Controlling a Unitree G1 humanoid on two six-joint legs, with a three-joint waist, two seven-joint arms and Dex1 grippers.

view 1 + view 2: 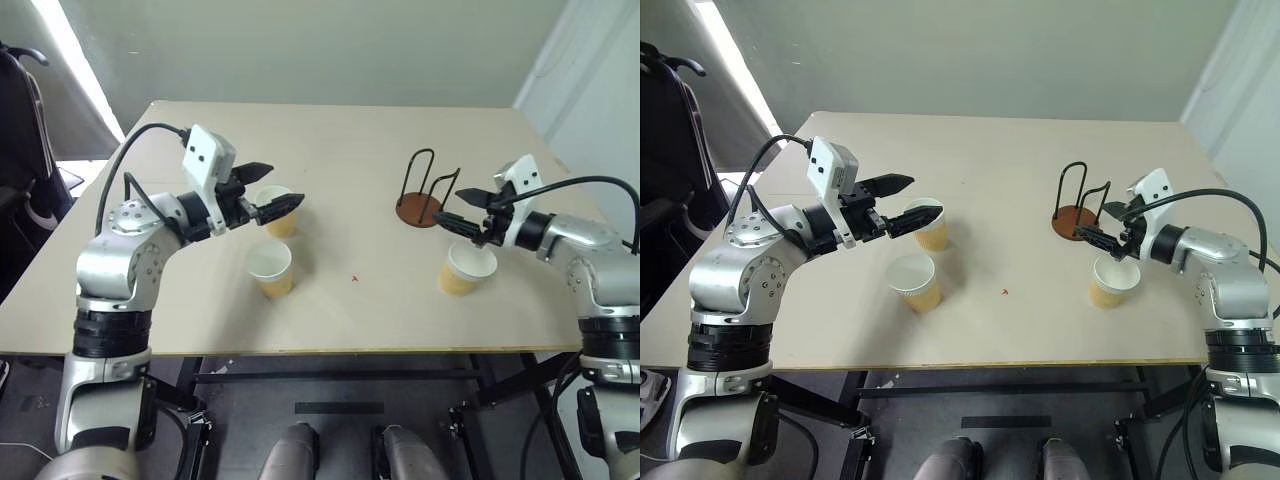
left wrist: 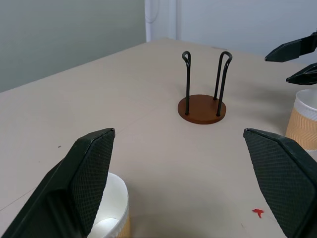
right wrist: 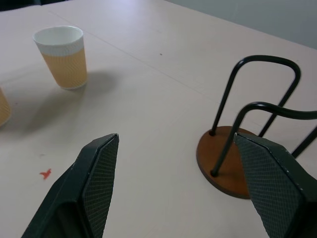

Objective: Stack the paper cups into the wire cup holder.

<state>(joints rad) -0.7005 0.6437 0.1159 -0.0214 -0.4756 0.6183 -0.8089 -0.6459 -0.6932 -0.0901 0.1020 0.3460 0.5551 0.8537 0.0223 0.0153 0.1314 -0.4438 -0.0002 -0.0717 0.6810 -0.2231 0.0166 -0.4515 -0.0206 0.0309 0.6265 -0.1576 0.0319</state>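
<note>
Three tan paper cups stand upright on the table: one [image 1: 280, 217] at mid-left, one [image 1: 270, 269] just in front of it, and one [image 1: 465, 269] at the right. The wire cup holder [image 1: 419, 208], a reddish-brown disc with black wire loops, stands empty behind the right cup. My left gripper [image 1: 284, 185] hovers open well above the mid-left cup's rim, holding nothing. Above the right cup and just in front of the holder, my right gripper [image 1: 450, 208] is open and holds nothing. The left wrist view looks across at the holder [image 2: 202, 108]. The right wrist view has the holder [image 3: 233, 166] close by.
The table [image 1: 360, 320] is light tan with a small red mark [image 1: 355, 278] near its middle. Its front edge runs just before the cups. A dark chair [image 1: 25, 150] stands off the table's left side, and a pale wall lies behind.
</note>
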